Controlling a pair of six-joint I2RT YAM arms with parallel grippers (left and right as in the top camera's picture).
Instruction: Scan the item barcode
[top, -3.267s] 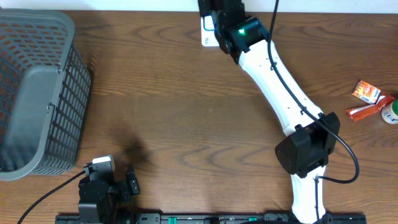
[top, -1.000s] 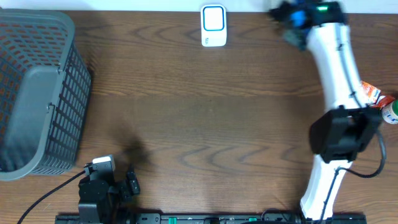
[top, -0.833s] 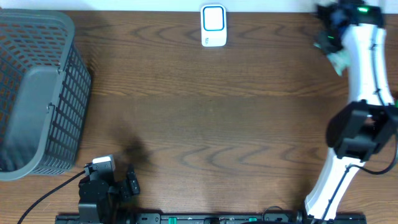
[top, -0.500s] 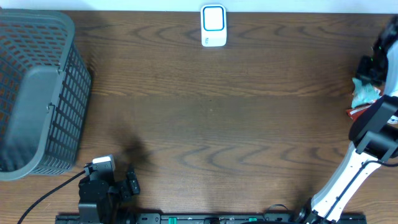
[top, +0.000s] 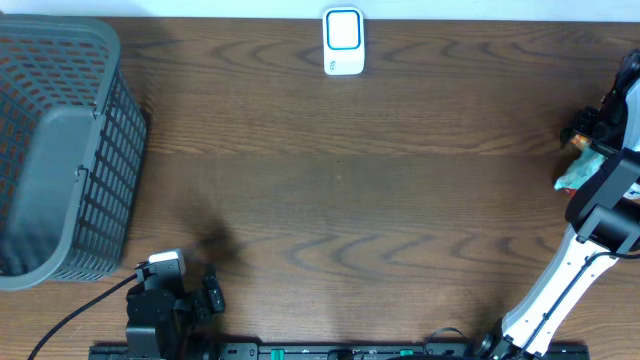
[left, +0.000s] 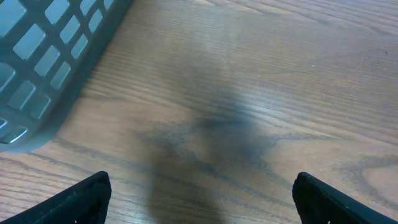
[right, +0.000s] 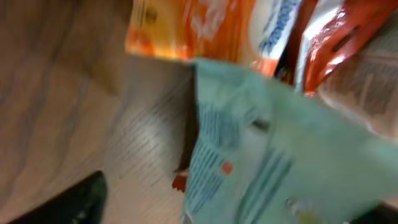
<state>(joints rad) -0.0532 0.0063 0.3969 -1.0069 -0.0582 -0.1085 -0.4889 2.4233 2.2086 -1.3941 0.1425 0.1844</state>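
Basket (top: 118, 150) of grey mesh fills the far left of the table (top: 330, 190). Near the front edge below it sits my left gripper (left: 199, 202), fingers spread wide over bare wood. Its own camera catches a corner of the basket at the upper left.

Further right, the white scanner (top: 343, 40) with its blue window stands at the back edge, about midway along and well apart from both my arms.

At the far right edge my right arm reaches up along the side, and my right gripper (right: 230, 211) hangs over a small heap of packets. Its fingers stand wide apart and pinch nothing. One dark tip shows at the lower left of the wrist view, the other barely at the lower right corner. The pale green packet (right: 267, 155) lies tilted on the table beneath them. Its upper corner meets an orange packet (right: 186, 28), and a red wrapper (right: 329, 43) lies just beside it on the right. The wrist view is blurred, so I cannot read the print or make out a barcode.
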